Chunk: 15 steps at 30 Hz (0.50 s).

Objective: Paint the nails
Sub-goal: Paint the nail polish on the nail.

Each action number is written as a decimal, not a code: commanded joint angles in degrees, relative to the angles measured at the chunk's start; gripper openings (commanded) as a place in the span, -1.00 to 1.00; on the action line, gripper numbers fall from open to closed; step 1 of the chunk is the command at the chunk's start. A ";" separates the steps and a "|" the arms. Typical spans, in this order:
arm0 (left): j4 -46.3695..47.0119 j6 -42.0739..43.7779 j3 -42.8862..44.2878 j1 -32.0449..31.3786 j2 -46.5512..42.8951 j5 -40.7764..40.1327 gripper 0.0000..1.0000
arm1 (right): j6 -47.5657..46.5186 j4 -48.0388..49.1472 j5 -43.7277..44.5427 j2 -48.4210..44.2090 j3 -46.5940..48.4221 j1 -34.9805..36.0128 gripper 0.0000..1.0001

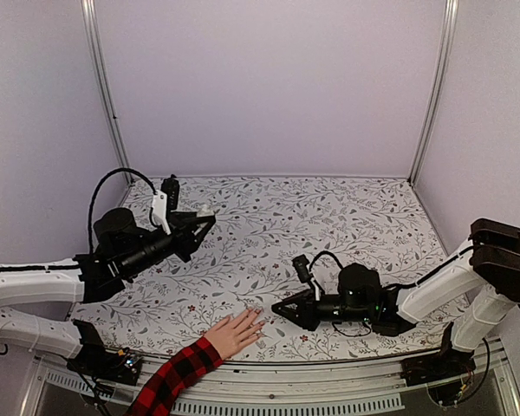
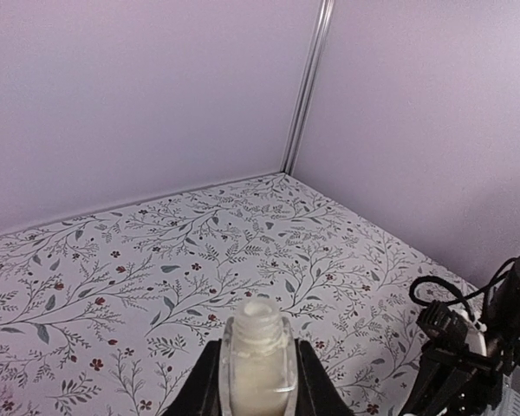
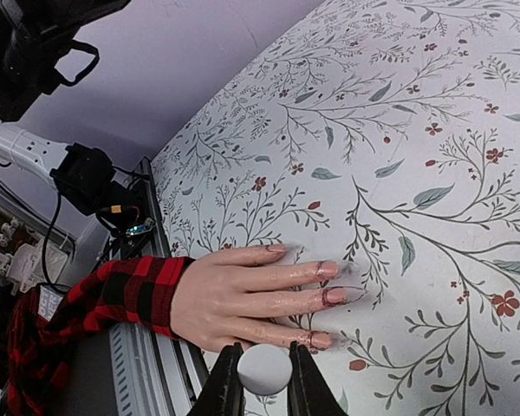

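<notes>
The right tool [image 3: 264,355], pinching the white cap [image 3: 264,371] beside the hand [image 3: 230,303], should dab the nails [image 3: 328,269] lightly; the left tool [image 2: 257,347] grips the bottle [image 2: 258,374]

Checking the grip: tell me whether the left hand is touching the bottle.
Touching. The left wrist view shows the uncapped bottle pinched between both fingers of the left hand, which press flush against its two sides.
</notes>
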 commanded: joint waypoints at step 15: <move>0.61 1.89 3.49 -1.23 3.10 -1.02 -1.00 | 1.16 5.14 8.10 3.03 0.45 2.72 -1.00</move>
